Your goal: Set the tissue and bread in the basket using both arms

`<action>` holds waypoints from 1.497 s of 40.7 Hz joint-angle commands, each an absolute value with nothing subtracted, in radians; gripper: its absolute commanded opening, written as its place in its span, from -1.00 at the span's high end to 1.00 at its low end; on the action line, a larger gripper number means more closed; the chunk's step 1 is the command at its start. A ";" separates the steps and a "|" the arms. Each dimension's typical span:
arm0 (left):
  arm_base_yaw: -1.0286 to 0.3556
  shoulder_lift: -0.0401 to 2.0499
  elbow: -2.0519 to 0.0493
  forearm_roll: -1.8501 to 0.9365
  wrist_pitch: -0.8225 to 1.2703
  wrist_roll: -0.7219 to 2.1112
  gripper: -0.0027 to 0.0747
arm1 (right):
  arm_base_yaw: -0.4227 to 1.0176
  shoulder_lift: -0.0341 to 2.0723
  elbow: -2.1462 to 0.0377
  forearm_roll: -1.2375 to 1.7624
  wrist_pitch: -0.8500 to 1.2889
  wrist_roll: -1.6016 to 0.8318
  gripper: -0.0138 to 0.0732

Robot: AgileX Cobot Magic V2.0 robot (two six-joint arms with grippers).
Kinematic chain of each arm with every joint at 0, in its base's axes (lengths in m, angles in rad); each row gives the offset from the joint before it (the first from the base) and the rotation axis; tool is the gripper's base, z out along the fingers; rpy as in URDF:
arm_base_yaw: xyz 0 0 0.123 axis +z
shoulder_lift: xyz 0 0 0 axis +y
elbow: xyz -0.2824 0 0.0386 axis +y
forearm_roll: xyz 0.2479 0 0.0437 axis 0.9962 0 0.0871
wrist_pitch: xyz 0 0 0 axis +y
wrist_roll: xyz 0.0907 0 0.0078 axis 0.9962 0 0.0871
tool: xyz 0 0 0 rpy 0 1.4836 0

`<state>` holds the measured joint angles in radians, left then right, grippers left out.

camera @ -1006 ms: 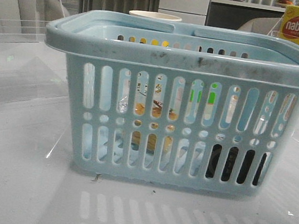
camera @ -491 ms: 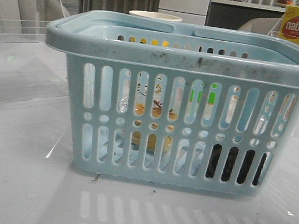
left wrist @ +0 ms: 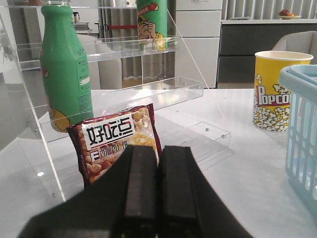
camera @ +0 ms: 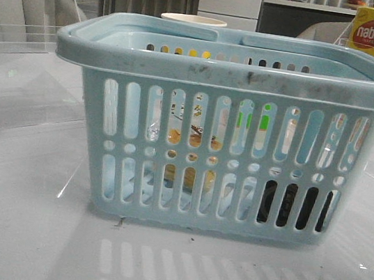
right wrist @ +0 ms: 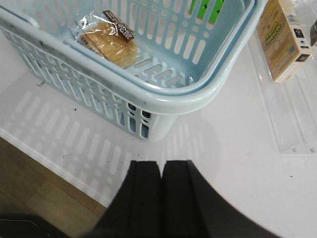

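Note:
The light blue basket stands in the middle of the table. Through its front slots I see the golden bread on the left side and the dark tissue low at the right. In the right wrist view the wrapped bread lies on the floor of the basket, and the tissue shows only as dark patches behind the corner slots. My right gripper is shut and empty, over the table beside the basket's corner. My left gripper is shut and empty, away from the basket.
A dark red-brown snack packet and a green bottle stand at a clear acrylic shelf before the left gripper. A popcorn cup stands beside the basket. A yellow box lies at the right. The table edge is near.

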<state>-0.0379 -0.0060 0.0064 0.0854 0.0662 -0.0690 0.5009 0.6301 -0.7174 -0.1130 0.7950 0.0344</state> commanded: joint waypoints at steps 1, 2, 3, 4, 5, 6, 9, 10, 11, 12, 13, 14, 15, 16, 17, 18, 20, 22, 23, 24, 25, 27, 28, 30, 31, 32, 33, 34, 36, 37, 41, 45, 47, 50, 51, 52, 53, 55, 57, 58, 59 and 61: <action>-0.038 -0.024 0.006 0.099 -0.020 -0.100 0.68 | 0.502 0.629 -0.741 -0.130 0.736 0.026 0.62; -0.038 -0.024 0.006 0.099 -0.024 -0.100 0.68 | 0.502 0.629 -0.741 -0.130 0.736 0.026 0.62; -0.038 -0.024 0.006 0.099 -0.027 -0.100 0.68 | 0.502 0.629 -0.741 -0.130 0.736 0.026 0.62; -0.038 -0.024 0.006 0.099 -0.032 -0.099 0.68 | 0.502 0.629 -0.741 -0.130 0.736 0.026 0.62; -0.038 -0.024 0.006 0.099 -0.037 -0.095 0.68 | 0.502 0.629 -0.741 -0.130 0.736 0.026 0.62; -0.042 -0.024 0.006 0.099 -0.039 -0.089 0.68 | 0.502 0.629 -0.741 -0.130 0.736 0.026 0.62; -0.053 -0.024 0.006 0.097 -0.048 -0.063 0.68 | 0.502 0.629 -0.741 -0.130 0.736 0.026 0.62; -0.059 -0.024 0.006 0.097 -0.050 -0.050 0.68 | 0.502 0.629 -0.741 -0.130 0.736 0.026 0.62; -0.067 -0.024 0.006 0.090 -0.050 -0.043 0.68 | 0.502 0.629 -0.741 -0.130 0.736 0.026 0.62; -0.073 -0.024 0.006 0.090 -0.050 -0.041 0.68 | 0.502 0.629 -0.741 -0.130 0.736 0.026 0.62; -0.078 -0.024 0.006 0.085 -0.050 -0.039 0.68 | 0.502 0.629 -0.741 -0.130 0.736 0.026 0.62; -0.081 -0.024 0.006 0.085 -0.050 -0.039 0.68 | 0.502 0.629 -0.741 -0.130 0.736 0.026 0.62; -0.087 -0.024 0.006 0.083 -0.050 -0.039 0.68 | 0.502 0.629 -0.741 -0.130 0.736 0.026 0.62; -0.090 -0.024 0.006 0.083 -0.050 -0.039 0.68 | 0.502 0.629 -0.741 -0.130 0.736 0.026 0.62; -0.091 -0.024 0.006 0.083 -0.050 -0.039 0.68 | 0.502 0.629 -0.741 -0.130 0.736 0.026 0.62; -0.091 -0.024 0.006 0.083 -0.050 -0.039 0.68 | 0.502 0.629 -0.741 -0.130 0.736 0.026 0.62; -0.091 -0.024 0.006 0.083 -0.050 -0.039 0.68 | 0.502 0.629 -0.741 -0.130 0.736 0.026 0.62; -0.091 -0.024 0.006 0.083 -0.050 -0.039 0.68 | 0.502 0.629 -0.741 -0.130 0.736 0.026 0.62; -0.091 -0.024 0.006 0.083 -0.050 -0.039 0.68 | 0.502 0.629 -0.741 -0.130 0.736 0.026 0.62; -0.091 -0.024 0.006 0.083 -0.050 -0.039 0.68 | 0.502 0.629 -0.741 -0.130 0.736 0.026 0.62; -0.089 -0.024 0.006 0.083 -0.050 -0.039 0.68 | 0.502 0.629 -0.741 -0.130 0.736 0.026 0.62; -0.087 -0.024 0.006 0.083 -0.050 -0.039 0.68 | 0.502 0.629 -0.741 -0.130 0.736 0.026 0.62; -0.087 -0.024 0.006 0.083 -0.050 -0.039 0.68 | 0.502 0.629 -0.741 -0.130 0.736 0.026 0.62; -0.087 -0.024 0.006 0.083 -0.050 -0.039 0.68 | 0.502 0.629 -0.741 -0.130 0.736 0.026 0.62; -0.087 -0.024 0.006 0.083 -0.050 -0.039 0.68 | 0.502 0.629 -0.741 -0.130 0.736 0.026 0.62; -0.087 -0.024 0.006 0.083 -0.050 -0.039 0.68 | 0.502 0.629 -0.741 -0.130 0.736 0.026 0.62; -0.087 -0.024 0.006 0.083 -0.050 -0.039 0.68 | 0.502 0.629 -0.741 -0.130 0.736 0.026 0.62; -0.087 -0.024 0.006 0.083 -0.050 -0.039 0.68 | 0.502 0.629 -0.741 -0.130 0.736 0.026 0.62; -0.087 -0.024 0.006 0.083 -0.050 -0.039 0.68 | 0.502 0.629 -0.741 -0.130 0.736 0.026 0.62; -0.087 -0.024 0.006 0.083 -0.050 -0.039 0.68 | 0.502 0.629 -0.741 -0.130 0.736 0.026 0.62; -0.087 -0.024 0.006 0.083 -0.050 -0.039 0.68 | 0.502 0.629 -0.741 -0.130 0.736 0.026 0.62; -0.087 -0.024 0.006 0.083 -0.050 -0.039 0.68 | 0.502 0.629 -0.741 -0.130 0.736 0.026 0.62; -0.087 -0.024 0.006 0.083 -0.050 -0.039 0.68 | 0.502 0.629 -0.741 -0.130 0.736 0.026 0.62; -0.087 -0.024 0.006 0.083 -0.050 -0.039 0.68 | 0.502 0.629 -0.741 -0.130 0.736 0.026 0.62; -0.087 -0.024 0.006 0.083 -0.050 -0.039 0.68 | 0.502 0.629 -0.741 -0.130 0.736 0.026 0.62; -0.087 -0.024 0.006 0.083 -0.050 -0.039 0.68 | 0.502 0.629 -0.741 -0.130 0.736 0.026 0.62; -0.087 -0.024 0.006 0.083 -0.050 -0.039 0.68 | 0.502 0.629 -0.741 -0.130 0.736 0.026 0.62; -0.087 -0.024 0.006 0.083 -0.050 -0.039 0.68 | 0.502 0.629 -0.741 -0.130 0.736 0.026 0.62; -0.087 -0.024 0.006 0.083 -0.050 -0.039 0.68 | 0.502 0.629 -0.741 -0.130 0.736 0.026 0.62; -0.087 -0.024 0.006 0.083 -0.050 -0.039 0.68 | 0.502 0.624 -0.736 -0.130 0.730 0.026 0.62; -0.087 -0.024 0.006 0.083 -0.050 -0.039 0.68 | 0.502 0.614 -0.733 -0.130 0.728 0.026 0.62; -0.087 -0.024 0.006 0.083 -0.050 -0.039 0.68 | 0.484 0.594 -0.714 -0.135 0.717 0.026 0.62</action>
<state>-0.0852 -0.0060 0.0064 0.0912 0.0405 -0.0400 0.5009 0.6203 -0.7093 -0.1145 0.7928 0.0344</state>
